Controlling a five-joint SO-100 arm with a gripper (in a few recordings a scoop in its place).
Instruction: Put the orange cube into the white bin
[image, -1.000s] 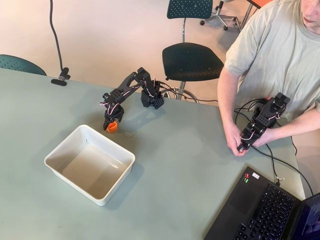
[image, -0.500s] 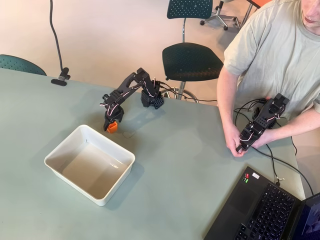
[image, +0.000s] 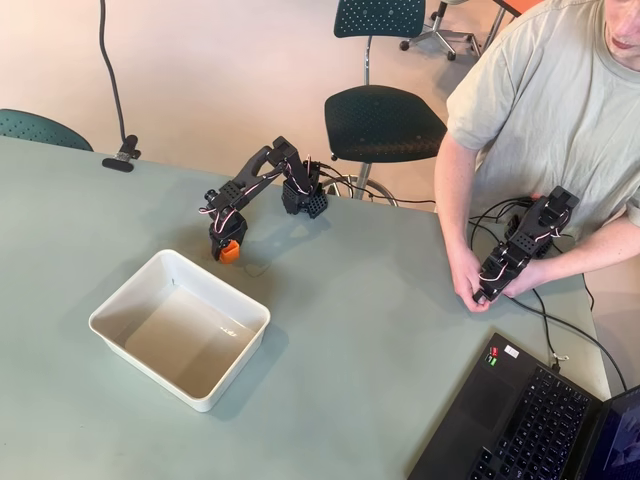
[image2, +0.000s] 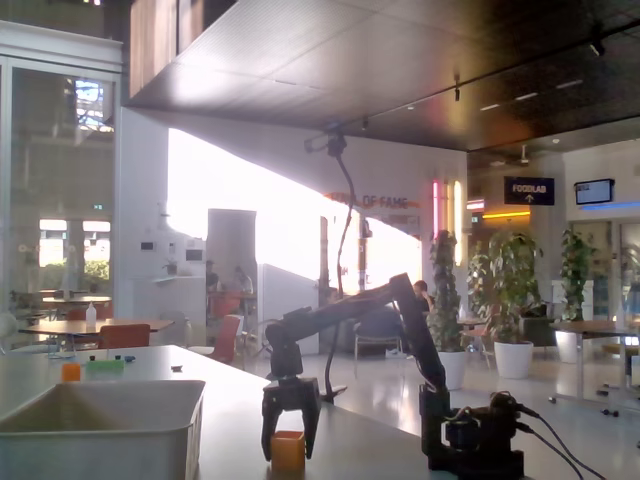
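The claw (image2: 288, 440) points straight down at the table (image: 400, 300), its fingers spread either side of the cube (image2: 288, 451), which sits on the tabletop right between the tips. The jaws are parted around it, and whether they press on its sides cannot be told. From overhead, the cube (image: 230, 252) peeks out just below the claw (image: 226, 247). The bin (image: 110, 318) lies below and left of the claw there, its upper-right side just beside the cube.

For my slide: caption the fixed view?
Gripper poised around orange cube on the table, beside white bin.
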